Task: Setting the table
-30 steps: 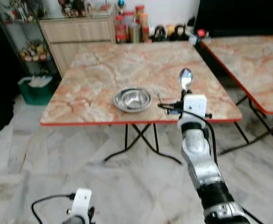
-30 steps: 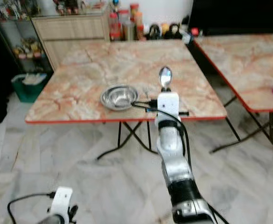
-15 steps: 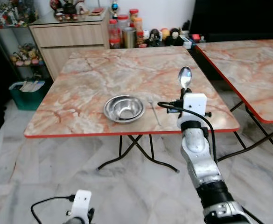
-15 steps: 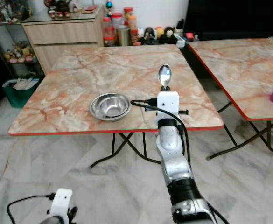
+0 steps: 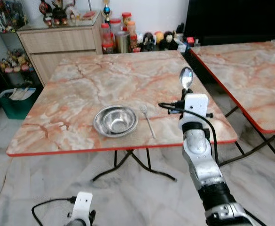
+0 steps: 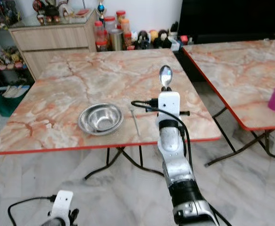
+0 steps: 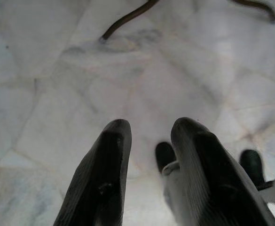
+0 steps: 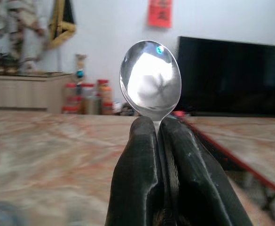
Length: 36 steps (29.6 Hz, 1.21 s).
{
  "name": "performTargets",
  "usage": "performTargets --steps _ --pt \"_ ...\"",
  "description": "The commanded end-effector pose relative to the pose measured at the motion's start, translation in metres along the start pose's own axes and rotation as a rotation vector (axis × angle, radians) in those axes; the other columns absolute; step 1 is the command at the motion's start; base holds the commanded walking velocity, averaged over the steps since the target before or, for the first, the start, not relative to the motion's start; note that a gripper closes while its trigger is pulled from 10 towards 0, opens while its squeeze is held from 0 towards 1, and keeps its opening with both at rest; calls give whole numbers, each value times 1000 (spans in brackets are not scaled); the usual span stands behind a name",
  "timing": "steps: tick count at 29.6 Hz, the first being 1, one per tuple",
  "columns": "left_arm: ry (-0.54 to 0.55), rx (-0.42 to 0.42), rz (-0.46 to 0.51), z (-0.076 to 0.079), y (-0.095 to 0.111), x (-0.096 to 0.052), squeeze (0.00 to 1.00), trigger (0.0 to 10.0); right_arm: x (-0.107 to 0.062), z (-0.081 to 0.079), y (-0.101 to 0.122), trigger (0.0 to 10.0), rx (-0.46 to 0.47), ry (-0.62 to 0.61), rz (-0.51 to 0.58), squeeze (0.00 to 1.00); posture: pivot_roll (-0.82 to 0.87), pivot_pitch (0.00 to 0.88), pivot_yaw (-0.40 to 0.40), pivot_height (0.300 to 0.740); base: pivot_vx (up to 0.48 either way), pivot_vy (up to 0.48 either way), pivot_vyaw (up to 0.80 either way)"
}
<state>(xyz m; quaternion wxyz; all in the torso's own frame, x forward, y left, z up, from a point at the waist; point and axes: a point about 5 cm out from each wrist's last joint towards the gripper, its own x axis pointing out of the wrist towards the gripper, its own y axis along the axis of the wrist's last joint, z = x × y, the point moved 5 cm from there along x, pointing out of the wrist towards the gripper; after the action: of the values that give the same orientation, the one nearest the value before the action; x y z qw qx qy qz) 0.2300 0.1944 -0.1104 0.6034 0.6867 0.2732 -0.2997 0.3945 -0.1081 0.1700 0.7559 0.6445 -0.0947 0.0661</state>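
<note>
Centre frame, right gripper (image 8: 158,123): fingers pinched on spoon (image 5: 186,77), bowl end up, over table (image 5: 71,94) right edge; same pose as before.
Bowl (image 5: 115,120): lower left of spoon; fork (image 5: 148,121) just beside.
Change: table nearer; camera moved.
Left gripper (image 7: 149,136): spread, above floor.

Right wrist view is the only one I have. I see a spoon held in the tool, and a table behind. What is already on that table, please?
Observer: A steel bowl sits near the table's front edge.
Operator: Is any cutlery there?
Observer: Yes, a fork lies just right of the bowl, apart from it, tines pointing away from the robot.
Operator: Where is my right tool over the table?
Observer: The right tool holds the spoon upright, right of the fork.
Operator: And the left tool?
Observer: The left tool hangs high over the floor, fingers apart, holding nothing.
</note>
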Motion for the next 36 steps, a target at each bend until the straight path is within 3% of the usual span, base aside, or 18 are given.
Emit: performTargets --steps 1,29,36 --pt "-3 4 -7 0 0 0 0 10000 3 2 5 10000 -6 -3 16 0 -22 0 21 736 345 0 0" --pt "-5 4 -10 1 -2 0 0 10000 1 15 -5 10000 -38 -33 -24 0 -23 0 21 736 344 0 0" --pt "-4 3 -14 1 -3 0 0 10000 1 16 -6 10000 -40 -36 -30 0 -23 0 19 736 112 0 0"
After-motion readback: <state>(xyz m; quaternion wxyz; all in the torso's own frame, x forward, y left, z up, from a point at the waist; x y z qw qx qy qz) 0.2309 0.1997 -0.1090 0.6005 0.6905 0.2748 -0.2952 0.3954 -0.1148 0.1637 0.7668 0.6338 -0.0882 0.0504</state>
